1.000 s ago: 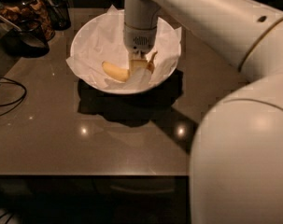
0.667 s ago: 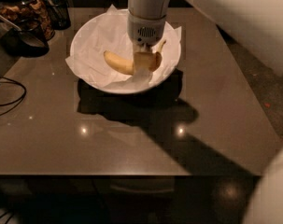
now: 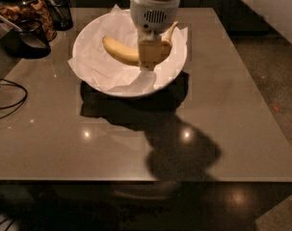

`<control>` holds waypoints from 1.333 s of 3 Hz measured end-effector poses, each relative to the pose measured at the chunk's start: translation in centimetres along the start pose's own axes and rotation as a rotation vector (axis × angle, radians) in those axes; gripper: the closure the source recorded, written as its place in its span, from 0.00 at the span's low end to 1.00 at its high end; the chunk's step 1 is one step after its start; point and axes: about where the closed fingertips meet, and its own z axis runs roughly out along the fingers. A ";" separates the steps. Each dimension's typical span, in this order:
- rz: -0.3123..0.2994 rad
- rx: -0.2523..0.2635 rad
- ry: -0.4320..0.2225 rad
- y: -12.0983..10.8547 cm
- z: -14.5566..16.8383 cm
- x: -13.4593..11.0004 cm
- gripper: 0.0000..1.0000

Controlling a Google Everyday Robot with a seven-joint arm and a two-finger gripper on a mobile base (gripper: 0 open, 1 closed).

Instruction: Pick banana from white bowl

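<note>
The brown, glossy counter (image 3: 222,129) fills the lower frame, with two light glints and a broad dark shadow reaching down from the bowl. A thin black cable (image 3: 13,97) loops at the left edge. Above centre sits the large round white bowl (image 3: 83,37), lined with crumpled white paper (image 3: 95,69) that spills over its near rim.

The curved yellow banana (image 3: 120,52) lies over the middle of the bowl. Its long axis runs nearly left to right, the blunt end pointing to the upper left and the slim stem hooking up towards the upper right.

The tan pincer (image 3: 149,57), hanging from its white wrist straight above, is pinching the banana right of its middle, so most of the fruit shows on the left and only the stem on the right.

Compared with a moment earlier, the banana sits higher in the frame and its stem has risen with it.

At the upper left stand a dark glass jar (image 3: 27,8) and a black cup (image 3: 22,37).
</note>
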 end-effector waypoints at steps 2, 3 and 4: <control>0.042 0.061 0.011 4.2 -4.1 1.4 1.00; 0.106 0.101 0.024 8.4 -9.0 2.6 1.00; 0.106 0.102 0.023 8.5 -9.1 2.6 1.00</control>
